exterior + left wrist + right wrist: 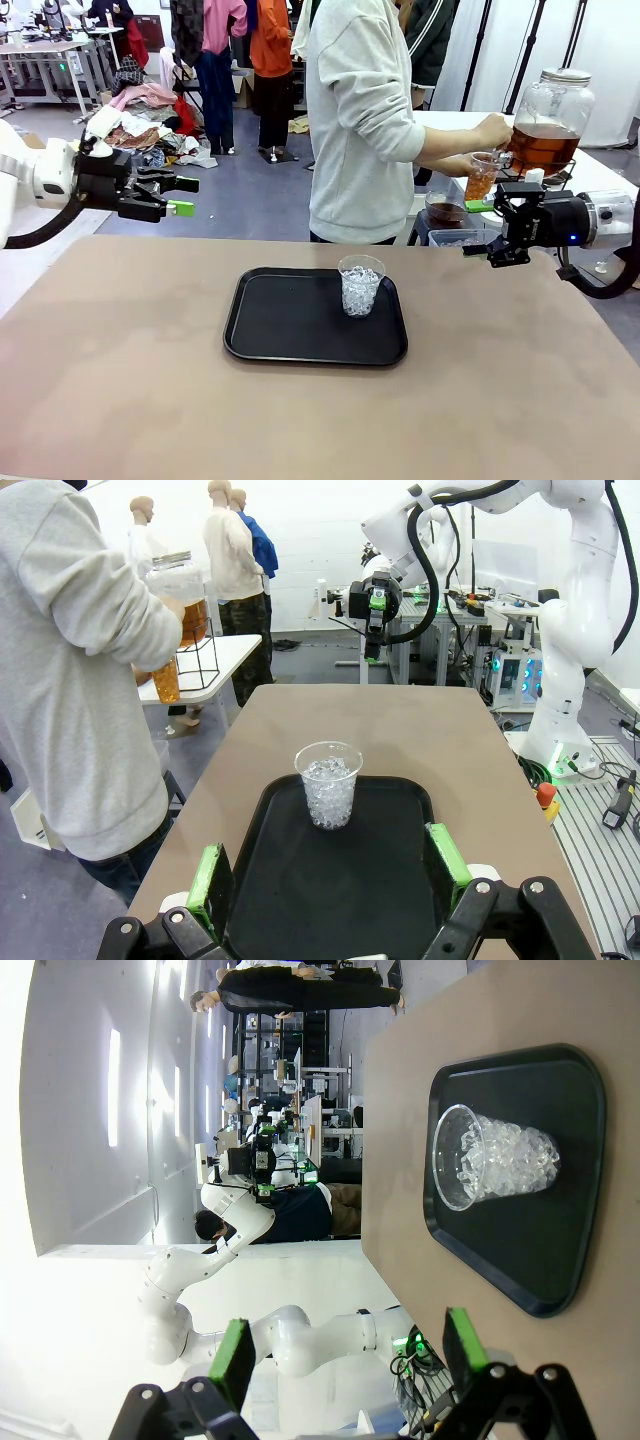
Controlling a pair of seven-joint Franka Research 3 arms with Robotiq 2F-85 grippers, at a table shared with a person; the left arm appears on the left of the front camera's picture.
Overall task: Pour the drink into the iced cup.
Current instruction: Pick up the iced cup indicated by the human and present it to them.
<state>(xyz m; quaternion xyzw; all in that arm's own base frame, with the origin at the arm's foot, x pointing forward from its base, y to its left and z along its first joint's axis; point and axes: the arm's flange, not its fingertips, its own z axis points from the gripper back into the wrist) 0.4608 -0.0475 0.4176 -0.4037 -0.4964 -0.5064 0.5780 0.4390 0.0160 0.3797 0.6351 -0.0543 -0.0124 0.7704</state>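
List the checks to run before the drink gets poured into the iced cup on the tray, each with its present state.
1. Clear plastic cup of ice upright on the black rectangular tray: ok.
2. Space above that cup free of arms and hands: ok.
3. Left gripper open, empty, off to the tray's side: ok.
4. Right gripper open, empty, off past the tray's far right corner: ok.
5. Amber-brown drink brought to the tray: not ok. The person's hand holds a small clear cup at the large glass jar dispenser on the side table.
6. Small clear cup filled enough: cannot tell.
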